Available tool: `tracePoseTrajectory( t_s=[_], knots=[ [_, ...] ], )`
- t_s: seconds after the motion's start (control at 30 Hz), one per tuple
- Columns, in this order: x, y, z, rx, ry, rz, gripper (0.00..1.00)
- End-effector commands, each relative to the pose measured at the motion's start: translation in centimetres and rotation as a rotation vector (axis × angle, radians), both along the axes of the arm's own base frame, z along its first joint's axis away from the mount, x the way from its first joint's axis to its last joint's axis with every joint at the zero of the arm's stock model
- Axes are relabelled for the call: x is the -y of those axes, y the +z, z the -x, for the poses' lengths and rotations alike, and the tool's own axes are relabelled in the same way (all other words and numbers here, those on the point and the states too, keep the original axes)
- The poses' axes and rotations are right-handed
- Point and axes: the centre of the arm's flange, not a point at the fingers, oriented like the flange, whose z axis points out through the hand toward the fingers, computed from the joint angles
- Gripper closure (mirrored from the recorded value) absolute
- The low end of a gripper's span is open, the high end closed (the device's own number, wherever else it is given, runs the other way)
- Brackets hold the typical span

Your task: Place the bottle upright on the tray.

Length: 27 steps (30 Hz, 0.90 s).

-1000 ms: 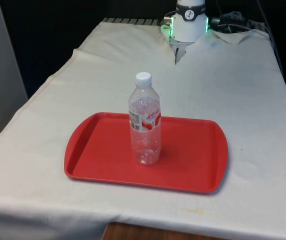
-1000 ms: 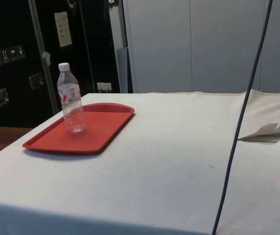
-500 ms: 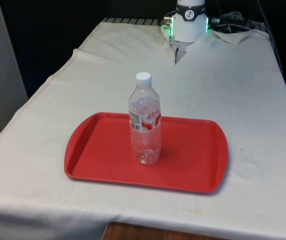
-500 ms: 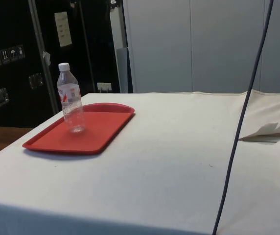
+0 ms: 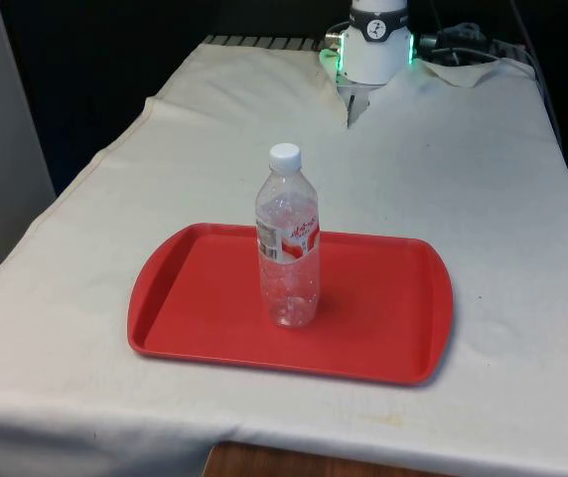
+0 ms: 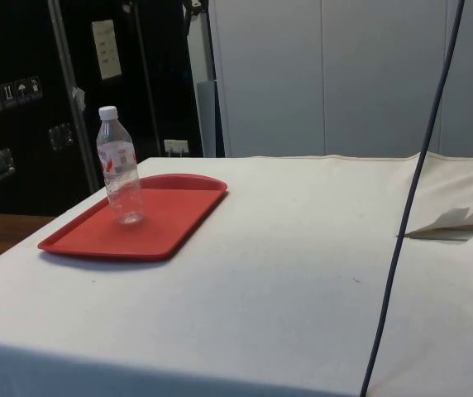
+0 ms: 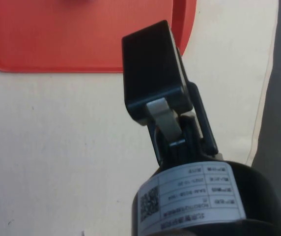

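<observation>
One bottle stands upright on the red tray, a little left of the tray's middle in the front view, white cap on top, nothing touching it. We judge the placing itself done: the bottle is vertical, its base flat on the tray floor and well inside the raised rim on every side. In the wrist view our gripper sits over bare cloth just beside a rounded tray corner, holding nothing; the fingers lie one behind the other from that angle, so we cannot tell how far apart the jaws stand. What we think is left is only to back away and come to rest, and that calls for care rather than force: we should keep clear of the tray rim, since a knock there could rock the light, nearly empty bottle. Open room is generous, with plain cloth to the far side and to the right of the tray; the near table edge lies close to the tray's near rim, so we would keep any move away from that side.
</observation>
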Motion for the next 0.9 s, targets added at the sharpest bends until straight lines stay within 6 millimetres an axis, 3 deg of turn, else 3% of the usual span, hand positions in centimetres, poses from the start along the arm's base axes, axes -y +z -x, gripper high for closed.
tracePoseTrajectory(
  t_s=[0.0, 0.87],
  knots=[
    [-0.07, 0.02, 0.27, -0.003, -0.012, -0.019, 0.0],
    [0.29, 0.04, 1.18, -0.058, -0.107, -0.155, 0.0]
  ],
)
